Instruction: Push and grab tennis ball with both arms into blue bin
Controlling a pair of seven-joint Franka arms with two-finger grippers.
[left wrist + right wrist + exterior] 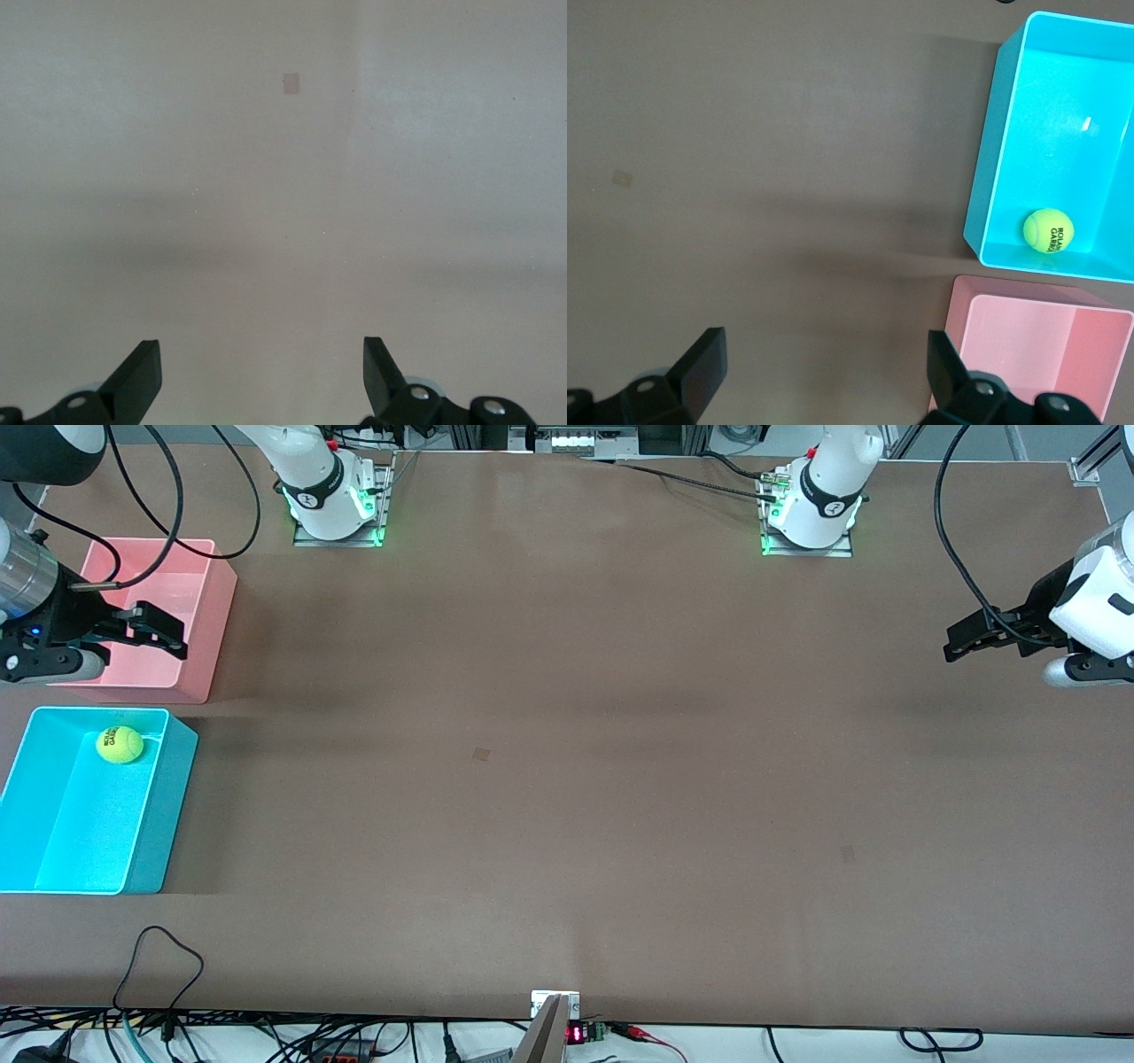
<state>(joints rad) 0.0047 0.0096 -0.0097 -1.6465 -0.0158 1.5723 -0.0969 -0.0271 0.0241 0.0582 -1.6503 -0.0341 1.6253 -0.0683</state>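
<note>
Two bins side by side at the right arm's end of the table (pixel 567 779). Right gripper (pixel 151 631) up over bare table beside the pink bin (pixel 190 638), jaws spread and holding nothing, probably because its load is already dropped. Just past it, toward the front camera: blue bin (pixel 168 815), with tennis ball (pixel 120 745) resting inside against the wall closest to that gripper, likely where it rolled and stopped. Task apparently done. At the other end, left gripper (pixel 970 640) hanging over bare table, fingers (pixel 137 376) apart and empty, well away from ball and bins, seemingly parked since nothing needs pushing.
</note>
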